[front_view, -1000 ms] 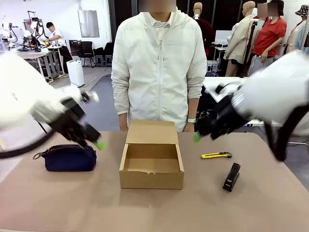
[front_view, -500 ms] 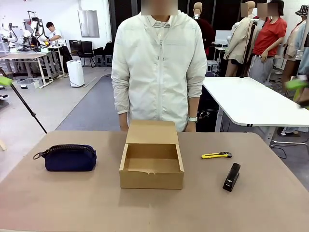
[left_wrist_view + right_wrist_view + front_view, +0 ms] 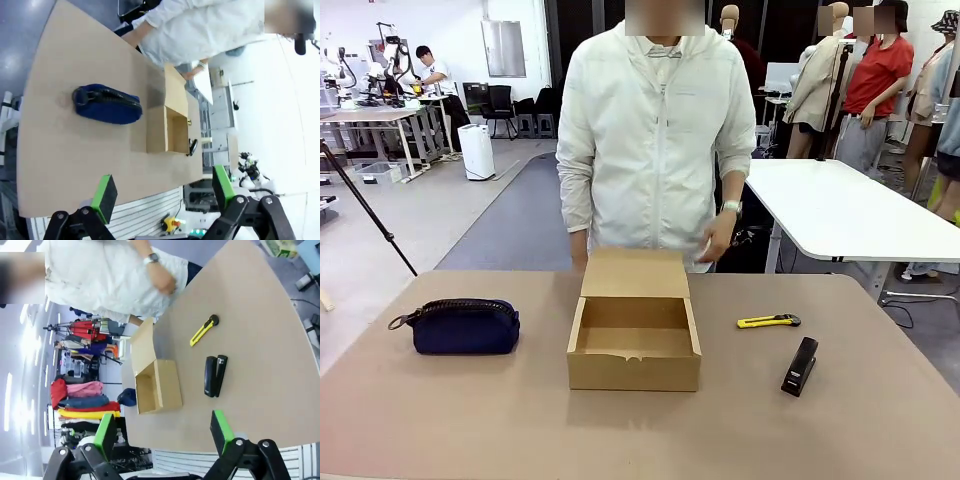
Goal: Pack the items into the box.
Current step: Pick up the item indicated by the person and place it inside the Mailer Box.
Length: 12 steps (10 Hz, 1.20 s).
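**Open brown cardboard box** (image 3: pixel 634 372) at the centre of the tan table (image 3: pixel 470 420). Its lid flap is folded back toward the person and its interior is empty.

**Items.** The navy-blue soft fabric zip pouch (image 3: pixel 465 327) lies well apart on the box's left, with its pull loop pointing away from the box. The small black stapler (image 3: pixel 800 366) lies well apart on the box's right, near a yellow utility knife (image 3: pixel 768 321).

**Person.** The person's hand (image 3: pixel 718 240) hangs behind the flap, clear of the table top.

**Grippers.** The left gripper (image 3: pixel 164 192) and right gripper (image 3: pixel 163 432) hover high above the table. Their green-padded fingers are spread wide and hold nothing.

**Step in hand, as judged.** The arms have drawn up and back, with nothing packed yet.

**Good practice.**
- The left arm suits the pouch and the right arm suits the stapler.
- The pouch is best grasped across its narrow body rather than by the loop, since soft fabric will probably sag.
- It should go in lengthwise and level, as the box looks only slightly wider than it.
- The fingers should close across the stapler's slim sides, coming in from the side away from the knife.
- The descent should stay clear of the raised flap and the person's hand.
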Tool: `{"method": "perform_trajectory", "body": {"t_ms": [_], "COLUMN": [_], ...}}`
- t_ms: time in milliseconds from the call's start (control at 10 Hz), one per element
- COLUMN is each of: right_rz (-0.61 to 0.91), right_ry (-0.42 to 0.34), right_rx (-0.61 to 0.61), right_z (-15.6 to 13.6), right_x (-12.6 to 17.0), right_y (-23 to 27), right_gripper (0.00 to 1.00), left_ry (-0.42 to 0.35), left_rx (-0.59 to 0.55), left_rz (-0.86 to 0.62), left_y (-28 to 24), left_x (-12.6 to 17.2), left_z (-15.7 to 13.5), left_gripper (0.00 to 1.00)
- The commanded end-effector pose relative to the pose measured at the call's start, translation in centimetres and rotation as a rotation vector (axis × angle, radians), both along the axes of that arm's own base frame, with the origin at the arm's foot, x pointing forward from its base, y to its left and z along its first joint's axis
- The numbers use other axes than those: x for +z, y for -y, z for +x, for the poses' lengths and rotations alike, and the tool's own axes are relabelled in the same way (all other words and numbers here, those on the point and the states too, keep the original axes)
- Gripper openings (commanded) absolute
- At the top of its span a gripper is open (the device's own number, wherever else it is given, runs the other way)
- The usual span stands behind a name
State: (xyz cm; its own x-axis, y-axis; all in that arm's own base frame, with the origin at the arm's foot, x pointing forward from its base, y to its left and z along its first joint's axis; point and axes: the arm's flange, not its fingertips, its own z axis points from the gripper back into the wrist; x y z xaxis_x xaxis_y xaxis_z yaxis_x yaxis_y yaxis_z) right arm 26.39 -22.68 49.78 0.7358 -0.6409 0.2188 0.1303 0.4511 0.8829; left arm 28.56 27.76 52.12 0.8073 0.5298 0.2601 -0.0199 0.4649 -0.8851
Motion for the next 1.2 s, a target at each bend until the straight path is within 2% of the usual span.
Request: {"method": "perform_trajectory", "body": {"t_ms": [0,1100], "right_rz": [-0.010,-0.010], "right_ry": [0.005,0.005], "right_rx": [0.020,0.020], "right_z": [-0.06,-0.06], "right_x": [1.09,1.09], "right_y": [-0.04,-0.04], "right_gripper": [1.00,1.00], "left_ry": [0.004,0.004], "left_rx": [-0.037,-0.037], "left_rz": [0.016,0.016], "left_y": [0.86,0.86], "left_x": [1.43,1.43], "left_z": [0.64,0.64], "left_gripper": [1.00,1.00]}}
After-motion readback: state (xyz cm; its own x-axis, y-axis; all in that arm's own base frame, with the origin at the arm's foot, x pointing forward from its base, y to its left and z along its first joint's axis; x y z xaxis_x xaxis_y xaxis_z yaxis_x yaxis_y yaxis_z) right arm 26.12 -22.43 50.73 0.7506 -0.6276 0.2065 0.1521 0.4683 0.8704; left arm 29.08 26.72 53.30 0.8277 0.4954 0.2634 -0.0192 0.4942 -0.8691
